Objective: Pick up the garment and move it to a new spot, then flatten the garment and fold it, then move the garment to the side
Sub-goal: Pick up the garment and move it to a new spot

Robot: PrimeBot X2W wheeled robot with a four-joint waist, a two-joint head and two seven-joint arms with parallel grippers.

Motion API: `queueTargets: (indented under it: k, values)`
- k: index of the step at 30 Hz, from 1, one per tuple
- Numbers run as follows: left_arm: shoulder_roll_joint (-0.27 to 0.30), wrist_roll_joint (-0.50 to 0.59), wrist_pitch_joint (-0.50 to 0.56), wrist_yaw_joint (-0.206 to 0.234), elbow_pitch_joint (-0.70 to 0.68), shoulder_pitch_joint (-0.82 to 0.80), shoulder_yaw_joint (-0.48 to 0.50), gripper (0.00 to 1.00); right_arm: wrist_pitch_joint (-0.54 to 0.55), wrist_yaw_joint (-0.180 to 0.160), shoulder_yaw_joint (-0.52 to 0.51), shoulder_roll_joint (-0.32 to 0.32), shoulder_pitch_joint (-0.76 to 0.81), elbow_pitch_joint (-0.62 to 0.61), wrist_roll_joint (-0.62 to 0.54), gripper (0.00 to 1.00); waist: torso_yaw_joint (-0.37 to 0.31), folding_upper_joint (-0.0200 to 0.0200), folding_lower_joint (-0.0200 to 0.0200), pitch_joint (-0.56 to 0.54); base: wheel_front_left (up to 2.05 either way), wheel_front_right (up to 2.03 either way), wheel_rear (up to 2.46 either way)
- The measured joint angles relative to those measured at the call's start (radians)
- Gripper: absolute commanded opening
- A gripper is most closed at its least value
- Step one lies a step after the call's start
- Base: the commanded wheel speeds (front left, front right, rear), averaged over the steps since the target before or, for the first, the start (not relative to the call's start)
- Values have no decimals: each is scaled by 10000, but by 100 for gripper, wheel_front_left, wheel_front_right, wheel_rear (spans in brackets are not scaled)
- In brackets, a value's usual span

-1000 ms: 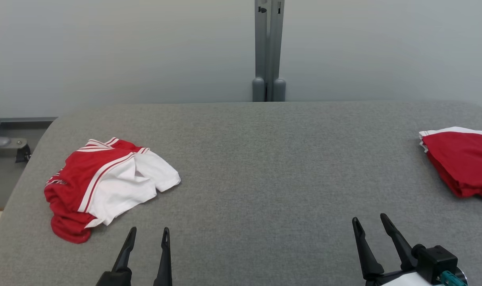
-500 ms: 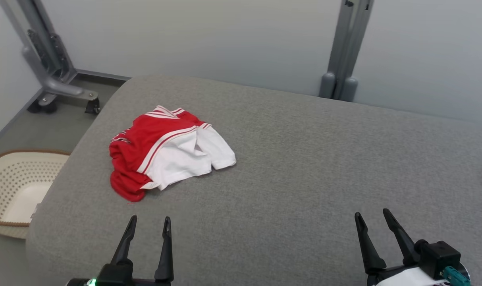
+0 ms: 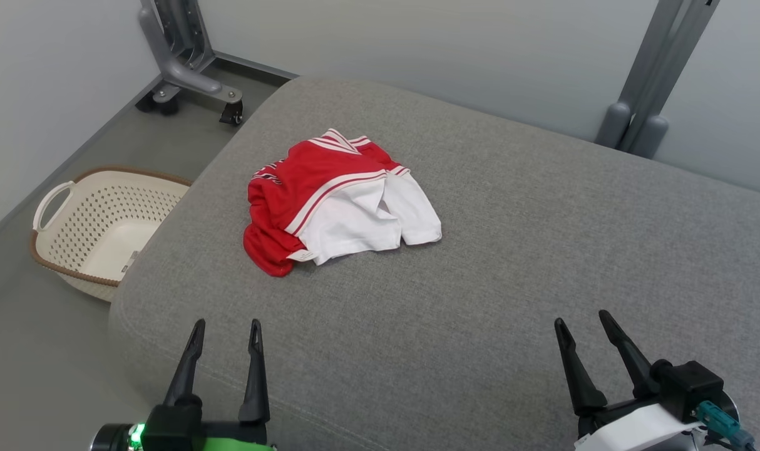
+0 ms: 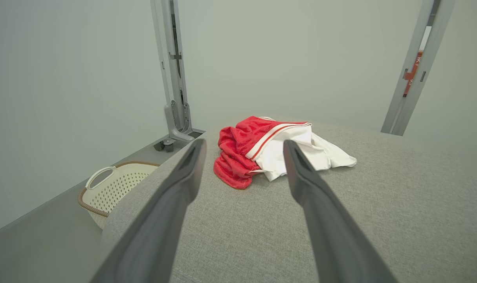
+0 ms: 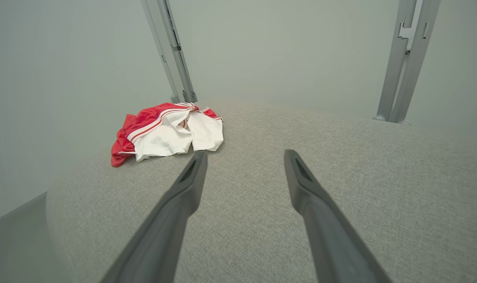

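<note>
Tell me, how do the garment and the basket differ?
The garment is red and white; the basket is cream with a brown rim. The garment lies crumpled on the table; the basket stands on the floor beside it. Neither is held.

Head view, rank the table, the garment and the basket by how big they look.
1. table, by far the largest.
2. garment and basket look about alike; the basket sits on the floor, partly hidden by the table, so no ranking.
</note>
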Motion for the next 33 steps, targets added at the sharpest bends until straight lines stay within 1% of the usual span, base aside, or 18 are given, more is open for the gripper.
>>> queueTargets:
  k: [3,5,6,8,11,13,14,17,18,20,21,23,27,33]
  values:
    - [2,215,0,-107,-27,-449,-63,100,0,0,-105,-146,-65,-19,-2,100,76,0,0,274,0,0,0]
    - [17,332,0,-355,38,-983,-71,100,0,0,-263,-303,-118,-61,-29,100,109,0,0,471,0,0,0]
    - [84,424,0,-545,128,-1505,-50,100,0,0,-339,-453,-164,-105,-104,100,127,0,0,622,0,0,0]
    - [268,552,0,-769,238,-2312,19,100,0,0,-414,-658,-261,-180,-163,100,130,0,0,841,0,0,0]
    - [564,523,-2,-1116,869,-3938,201,100,0,2,-600,-1076,-659,-353,-255,100,78,0,0,1297,0,0,0]
    - [865,410,84,-1363,1724,-5195,213,100,0,2,-660,-1413,-966,-439,-303,100,-3,0,0,1659,0,0,0]
    - [976,274,303,-1452,2096,-5760,219,100,0,0,-692,-1542,-1067,-470,-322,100,-42,0,1,1814,0,0,0]
    - [1352,-347,1649,-1653,3459,-7822,125,100,0,2,-792,-1919,-1455,-625,-374,100,-217,0,1,2391,0,0,0]
    - [1402,-616,1971,-1659,3806,-8324,121,100,0,2,-830,-2004,-1559,-669,-395,100,-270,0,1,2543,0,0,0]
    - [1524,-1375,3010,-1691,4780,-9462,61,100,0,2,-901,-2194,-1862,-780,-430,100,-423,0,0,2925,0,0,0]
    - [1592,-1657,3327,-1691,5125,-9821,-90,100,0,2,-915,-2261,-1966,-828,-435,100,-490,0,1,3071,0,0,0]
    - [1691,-2746,4213,-1705,5933,-10618,-445,100,0,2,-928,-2347,-2218,-909,-439,100,-684,0,1,3427,0,0,0]
    - [1967,-4395,5453,-1707,7016,-11713,-991,100,0,2,-976,-2525,-2488,-1053,-458,100,-1096,0,1,4069,0,0,0]
    - [2113,-5877,6564,-1707,8307,-12512,-1505,100,0,2,-1110,-2650,-2750,-1244,-533,100,-1683,0,1,4987,0,0,0]
